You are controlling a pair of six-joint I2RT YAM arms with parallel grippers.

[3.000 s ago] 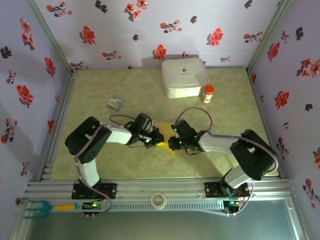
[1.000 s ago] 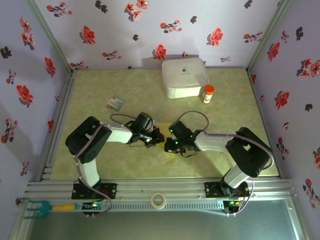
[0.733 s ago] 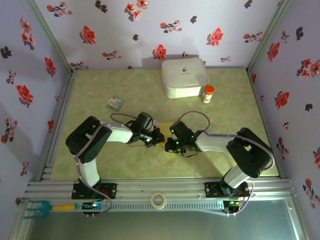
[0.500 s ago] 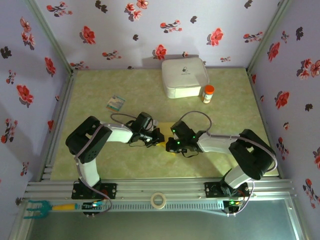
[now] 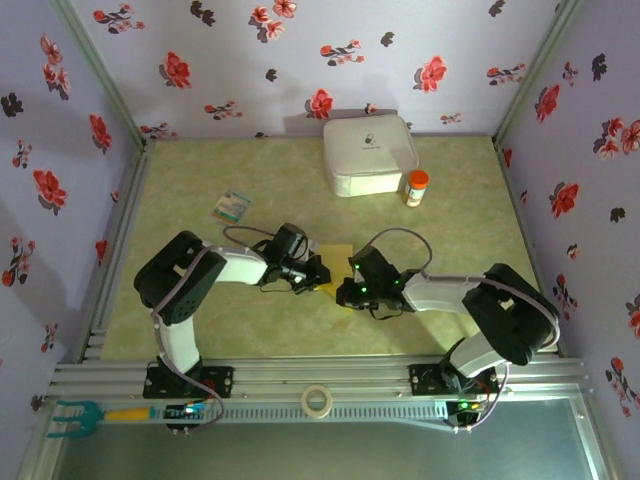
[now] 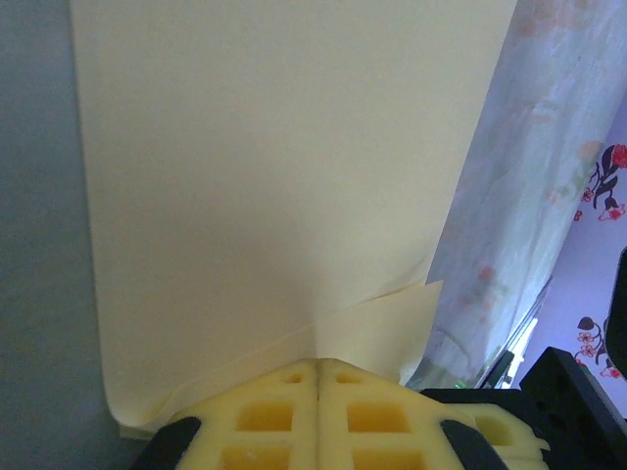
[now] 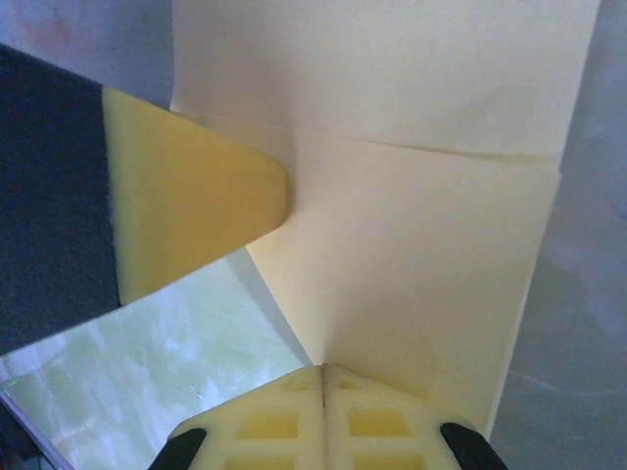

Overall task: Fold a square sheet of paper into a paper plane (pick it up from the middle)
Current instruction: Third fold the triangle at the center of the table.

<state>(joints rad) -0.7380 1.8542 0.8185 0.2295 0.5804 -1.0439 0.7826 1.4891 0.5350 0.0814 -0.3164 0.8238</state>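
Note:
The square sheet of paper (image 5: 336, 257), thin and yellow, is folded and held off the table between the two arms at the table's middle front. My left gripper (image 5: 322, 277) is shut on it from the left, and my right gripper (image 5: 344, 292) is shut on it from the right. In the left wrist view the sheet (image 6: 284, 176) rises from the closed pads of my left gripper (image 6: 318, 364), with a loose flap beside them. The right wrist view has the creased sheet (image 7: 411, 235) coming out of my right gripper (image 7: 324, 368), and a left finger (image 7: 196, 211) at its left edge.
A white rounded box (image 5: 368, 153) stands at the back, with an orange-capped bottle (image 5: 416, 187) beside it. A teal-and-white card (image 5: 231, 207) lies at the left. A tape roll (image 5: 318, 401) and a teal fork (image 5: 70, 417) rest on the front rail.
The right gripper has shifted a little to the right and toward the front, uncovering more of the yellow sheet. The left arm has barely moved. Both grips have held.

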